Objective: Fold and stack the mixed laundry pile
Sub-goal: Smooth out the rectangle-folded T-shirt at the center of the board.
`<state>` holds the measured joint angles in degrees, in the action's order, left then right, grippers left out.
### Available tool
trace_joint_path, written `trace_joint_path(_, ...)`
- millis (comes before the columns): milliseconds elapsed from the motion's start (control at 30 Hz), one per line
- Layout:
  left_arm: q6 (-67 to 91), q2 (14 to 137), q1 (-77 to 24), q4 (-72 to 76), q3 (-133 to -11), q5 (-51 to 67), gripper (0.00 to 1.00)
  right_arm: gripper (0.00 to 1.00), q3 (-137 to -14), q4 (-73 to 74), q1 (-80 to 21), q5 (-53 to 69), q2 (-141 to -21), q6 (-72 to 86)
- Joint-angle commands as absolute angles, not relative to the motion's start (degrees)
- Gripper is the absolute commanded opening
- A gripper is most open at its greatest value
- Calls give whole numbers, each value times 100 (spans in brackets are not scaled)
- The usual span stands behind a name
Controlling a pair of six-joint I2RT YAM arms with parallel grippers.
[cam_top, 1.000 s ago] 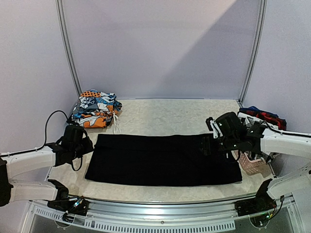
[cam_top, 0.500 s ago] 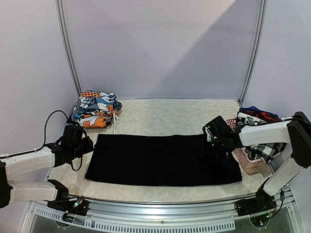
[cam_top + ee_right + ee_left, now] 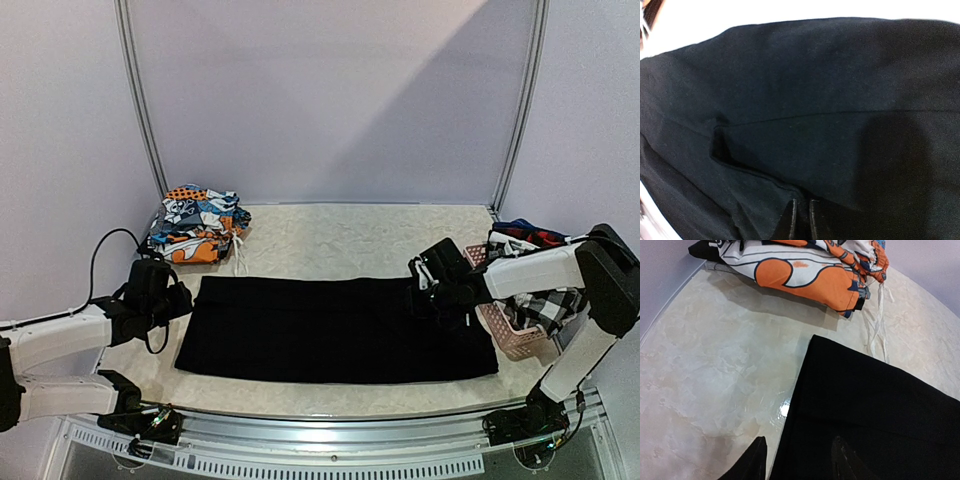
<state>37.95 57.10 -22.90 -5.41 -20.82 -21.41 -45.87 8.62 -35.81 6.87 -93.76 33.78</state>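
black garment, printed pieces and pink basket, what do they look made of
The black garment is probably woven cloth, matte: it lies flat with a crisp seam and no sheen. The printed pieces are thin soft fabric, fibre unclear: they crumple in folds. The basket looks like rigid pink plastic, judging by its perforated wall.

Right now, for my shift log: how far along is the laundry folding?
Done: printed pieces sit stacked at the far left. In hand: the black garment lies flat, right gripper shut on its right end, left gripper open at its left edge. Left: checked garment and plaid garment at the pink basket.
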Motion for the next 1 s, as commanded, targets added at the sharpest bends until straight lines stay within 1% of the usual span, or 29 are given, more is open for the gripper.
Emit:
trace_joint_path(0,3756,5651,-2379,-571,-2012,-2123,46,6,-4742,847,-3606,979,-9389,3234)
trace_joint_path(167,3747,5651,-2375,-573,-2021,-2136,46,6,-5008,1195,-4179,963,-9341,2883)
trace_joint_path(267,3749,5651,-2380,-580,-2021,-2136,46,9,-5112,1326,-4420,1029,-9388,2809)
trace_joint_path(367,3736,5651,-2380,-576,-2021,-2136,46,14,-5115,1464,-4607,1003,-9351,2829)
trace_joint_path(500,3740,5667,-2374,-569,-2023,-2136,46,26,-5132,1645,-4937,1120,-9276,2759)
trace_joint_path(633,3738,5710,-2374,-541,-2038,-2107,46,41,-5067,1519,-5262,1745,-9105,2616)
trace_joint_path(667,3724,5720,-2373,-538,-2043,-2084,46,44,-5052,1495,-5329,1869,-9005,2584)
trace_joint_path(800,3537,5831,-2435,-489,-2194,-1837,46,48,-4878,1413,-5369,1889,-8577,2608)
trace_joint_path(867,3377,5941,-2585,-460,-2346,-1713,47,57,-4814,1523,-5368,1515,-8330,2685)
trace_joint_path(967,3154,6229,-2852,-477,-2702,-1627,48,66,-4852,2076,-5340,202,-8017,2979)
